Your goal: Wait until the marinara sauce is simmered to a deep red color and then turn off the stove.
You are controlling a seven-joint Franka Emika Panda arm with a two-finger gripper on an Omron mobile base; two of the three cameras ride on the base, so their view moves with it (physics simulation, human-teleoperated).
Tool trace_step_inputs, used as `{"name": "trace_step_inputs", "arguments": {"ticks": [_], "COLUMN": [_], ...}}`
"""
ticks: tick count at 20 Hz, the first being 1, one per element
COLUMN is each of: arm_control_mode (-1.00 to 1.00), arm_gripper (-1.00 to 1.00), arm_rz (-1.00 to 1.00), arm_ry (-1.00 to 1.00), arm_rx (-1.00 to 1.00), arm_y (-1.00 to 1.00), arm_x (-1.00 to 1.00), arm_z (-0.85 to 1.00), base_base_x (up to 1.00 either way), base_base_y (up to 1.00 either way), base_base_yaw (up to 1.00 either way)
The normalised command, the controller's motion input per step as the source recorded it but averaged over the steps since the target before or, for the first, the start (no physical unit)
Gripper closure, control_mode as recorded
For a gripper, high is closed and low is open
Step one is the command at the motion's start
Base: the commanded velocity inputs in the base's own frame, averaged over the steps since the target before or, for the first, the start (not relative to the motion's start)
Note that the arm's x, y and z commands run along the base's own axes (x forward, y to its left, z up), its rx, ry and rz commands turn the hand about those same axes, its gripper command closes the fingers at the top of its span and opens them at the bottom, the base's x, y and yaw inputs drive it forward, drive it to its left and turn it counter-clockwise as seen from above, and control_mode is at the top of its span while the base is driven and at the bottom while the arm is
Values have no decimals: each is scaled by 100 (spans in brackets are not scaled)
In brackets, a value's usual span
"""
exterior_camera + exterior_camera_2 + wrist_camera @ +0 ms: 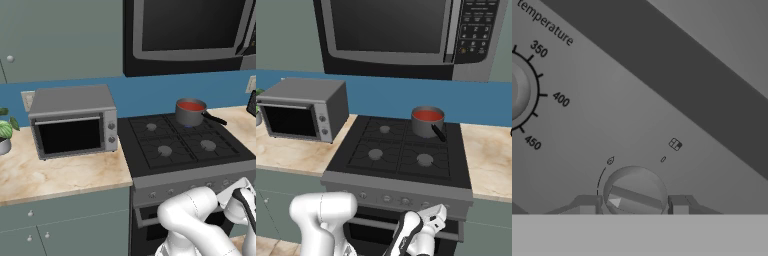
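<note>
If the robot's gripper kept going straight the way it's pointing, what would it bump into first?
Most likely the knob on the stove's front panel. In the hand view the gripper has a fingertip on each side of that knob, so it's already about there.

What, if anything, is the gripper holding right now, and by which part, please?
The gripper is shut on a stove knob on the front panel, one finger on each side of its round body.

1 saucepan (190, 114), 4 burners (165, 150), 1 toaster oven (74, 127)
</note>
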Motion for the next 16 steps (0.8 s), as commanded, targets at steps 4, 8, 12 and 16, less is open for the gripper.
{"name": "trace_step_inputs", "arguments": {"ticks": [4,8,12,16], "arm_control_mode": [-100,-100,-100,-100], "arm_gripper": [100,100,100,100], "arm_rz": [0,0,0,0], "arm_ry": [0,0,0,0], "arm_rx": [0,0,0,0], "arm_y": [0,0,0,0], "arm_x": [0,0,0,0], "arm_z": [0,0,0,0], "base_base_x": [0,0,0,0], "base_base_y": [0,0,0,0], "base_base_yaw": [0,0,0,0]}}
